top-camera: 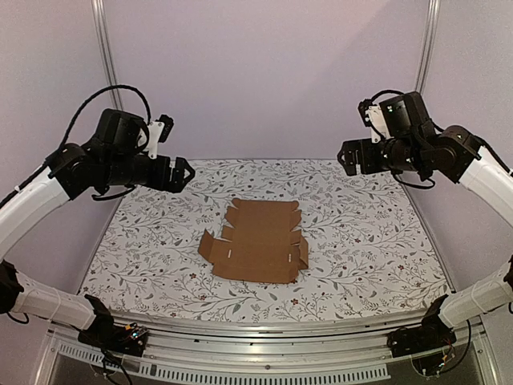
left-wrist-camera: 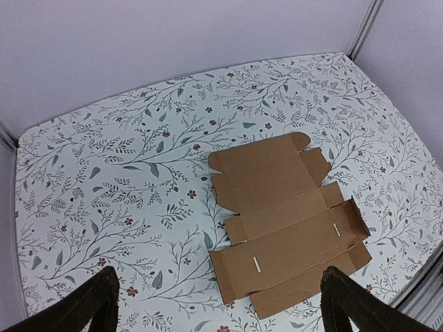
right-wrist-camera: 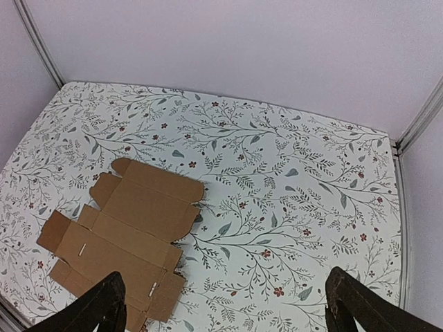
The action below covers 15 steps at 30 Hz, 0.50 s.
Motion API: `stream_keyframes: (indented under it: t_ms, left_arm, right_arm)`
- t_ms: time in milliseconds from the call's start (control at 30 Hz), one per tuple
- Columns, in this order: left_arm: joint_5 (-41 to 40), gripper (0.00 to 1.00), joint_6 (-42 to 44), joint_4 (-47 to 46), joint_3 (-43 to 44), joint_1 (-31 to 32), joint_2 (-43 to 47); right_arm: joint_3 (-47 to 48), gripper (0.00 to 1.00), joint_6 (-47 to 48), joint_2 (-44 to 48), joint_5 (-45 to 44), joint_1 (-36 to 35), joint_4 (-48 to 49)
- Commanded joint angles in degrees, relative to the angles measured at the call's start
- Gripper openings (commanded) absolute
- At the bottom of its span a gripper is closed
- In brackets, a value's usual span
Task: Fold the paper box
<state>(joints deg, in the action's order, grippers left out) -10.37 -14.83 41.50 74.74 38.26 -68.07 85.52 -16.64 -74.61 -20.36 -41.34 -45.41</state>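
Note:
The paper box (top-camera: 258, 241) is a flat die-cut sheet of plain brown cardboard, with flaps and two small slits, lying in the middle of the floral table. It also shows in the left wrist view (left-wrist-camera: 287, 221) and the right wrist view (right-wrist-camera: 121, 232). My left gripper (top-camera: 183, 174) hangs high over the table's left side, open and empty, well clear of the sheet; its fingers (left-wrist-camera: 90, 308) frame the bottom of its wrist view. My right gripper (top-camera: 346, 158) hangs high at the right, also open and empty, with its fingers (right-wrist-camera: 353, 304) wide apart.
The table (top-camera: 361, 241) is covered with a white cloth printed with leaves and small flowers. Pale walls with metal corner posts (top-camera: 104, 48) close in the back and sides. A metal rail (top-camera: 264, 353) runs along the near edge between the arm bases.

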Motion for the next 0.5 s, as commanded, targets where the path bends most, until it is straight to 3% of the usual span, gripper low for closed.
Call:
stream_keyframes:
  t_ms: [0,467]
  left_arm:
    - [-0.28,1.00,-0.24,1.45,-0.37,0.85,-1.53]
    - [-4.99,1.00,-8.32,4.89,-3.01,0.98,-5.58]
  right_arm:
    - [-1.72,0.99,-1.62,-0.05,-3.18,-0.08,-4.24]
    - [-10.31,0.99,-0.48,2.36,5.30,-0.16,-3.59]
